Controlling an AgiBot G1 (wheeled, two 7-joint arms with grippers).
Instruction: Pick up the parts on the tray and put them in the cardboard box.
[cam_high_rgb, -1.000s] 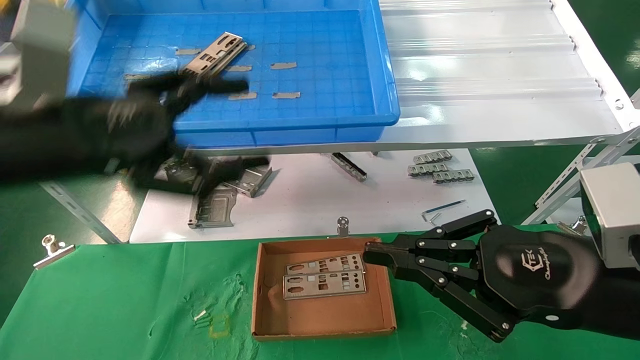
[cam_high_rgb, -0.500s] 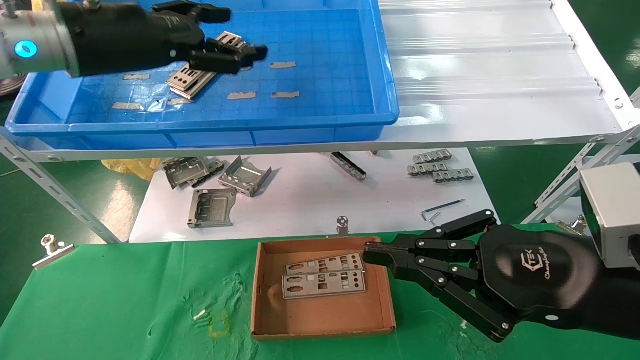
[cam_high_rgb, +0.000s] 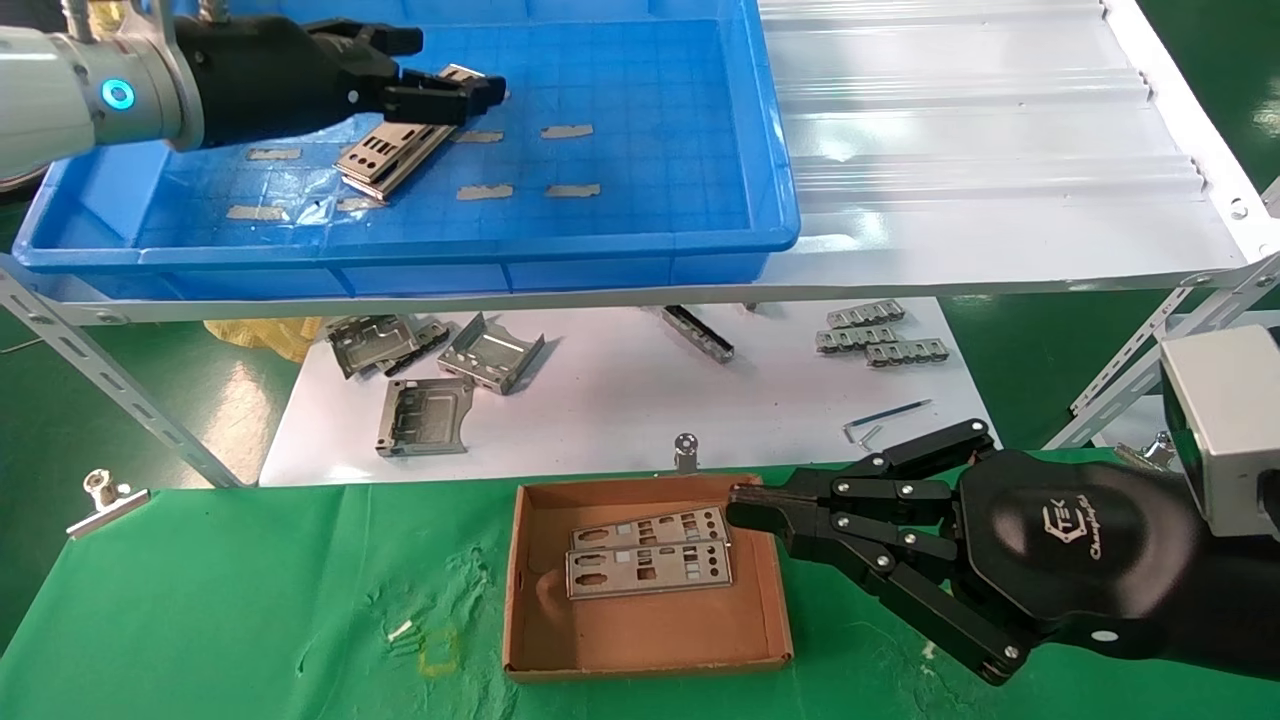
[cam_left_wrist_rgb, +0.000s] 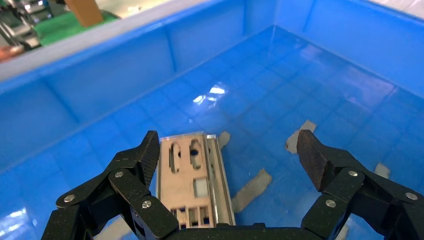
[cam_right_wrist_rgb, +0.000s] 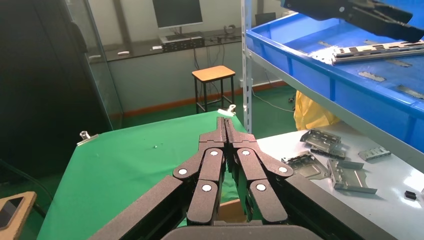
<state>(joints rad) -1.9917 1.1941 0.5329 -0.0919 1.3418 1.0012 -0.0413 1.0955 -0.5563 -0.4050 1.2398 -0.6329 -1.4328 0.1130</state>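
My left gripper (cam_left_wrist_rgb: 227, 162) hangs over the plates (cam_high_rgb: 392, 152) in the tray (cam_high_rgb: 640, 245), jaws apart; right gripper (cam_right_wrist_rgb: 226, 131) parked by the box (cam_high_rgb: 640, 640), jaws together.

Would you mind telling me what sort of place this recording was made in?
Probably a factory or assembly workshop: punched metal plates in a blue tray on an angle-iron rack, with loose brackets on the white panel below.

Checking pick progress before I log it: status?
Left end effector open, over the plates in the tray. Right end effector shut, parked by the box; two plates inside. Nothing in the way.
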